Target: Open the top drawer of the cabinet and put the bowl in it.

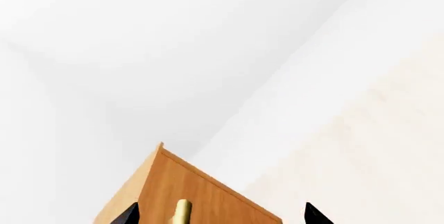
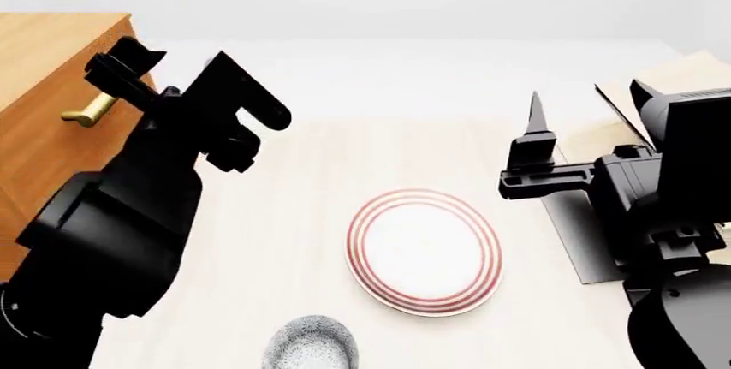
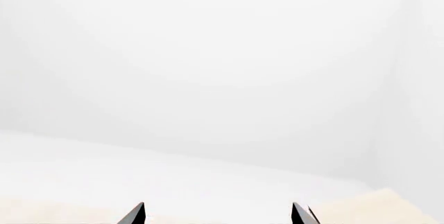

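Head view: open left end effector point(image 2: 171, 65) just beside cabinet point(image 2: 46, 121) handle point(image 2: 89, 110).

Both arms are matte black all over, built of blocky, faceted segments with no markings, cables or screws to be seen. The left arm point(image 2: 115, 241) swells into a thick rounded housing nearest the camera, narrowing to angular brackets at the far end. The right arm point(image 2: 662, 215) shows boxy, square-edged casings and a rounded joint. The jaws are thin black pointed blades.
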### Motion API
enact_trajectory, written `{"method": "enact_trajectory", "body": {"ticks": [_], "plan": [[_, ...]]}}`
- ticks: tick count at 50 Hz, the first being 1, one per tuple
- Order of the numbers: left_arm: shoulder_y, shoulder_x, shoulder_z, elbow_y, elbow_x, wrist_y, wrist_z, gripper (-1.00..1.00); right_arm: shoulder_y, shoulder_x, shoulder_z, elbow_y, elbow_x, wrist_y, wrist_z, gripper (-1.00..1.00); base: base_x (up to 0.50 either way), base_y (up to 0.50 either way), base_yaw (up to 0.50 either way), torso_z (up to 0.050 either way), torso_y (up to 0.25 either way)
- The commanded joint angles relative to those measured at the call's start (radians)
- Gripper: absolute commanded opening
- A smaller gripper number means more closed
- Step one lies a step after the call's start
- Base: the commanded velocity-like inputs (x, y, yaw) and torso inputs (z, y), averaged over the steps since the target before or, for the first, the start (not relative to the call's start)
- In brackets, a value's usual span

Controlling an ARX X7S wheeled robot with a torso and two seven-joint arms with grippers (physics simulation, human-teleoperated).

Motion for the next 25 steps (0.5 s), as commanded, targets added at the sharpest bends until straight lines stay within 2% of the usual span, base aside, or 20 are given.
{"method": "enact_trajectory", "body": {"ticks": [1,25], "plan": [[-0.054,0.019,0.082,-0.156,0.029,-0.008,0.001,1.0,-0.024,0.004,-0.007,0.015,0.005,-0.03,0.01,1.0,0.0,0.0,0.0,0.0,0.0],[-0.195,0.042,0.255,-0.361,0.083,0.012,0.056,1.0,-0.026,0.006,-0.002,0.034,0.027,-0.046,0.016,1.0,0.0,0.0,0.0,0.0,0.0]]}}
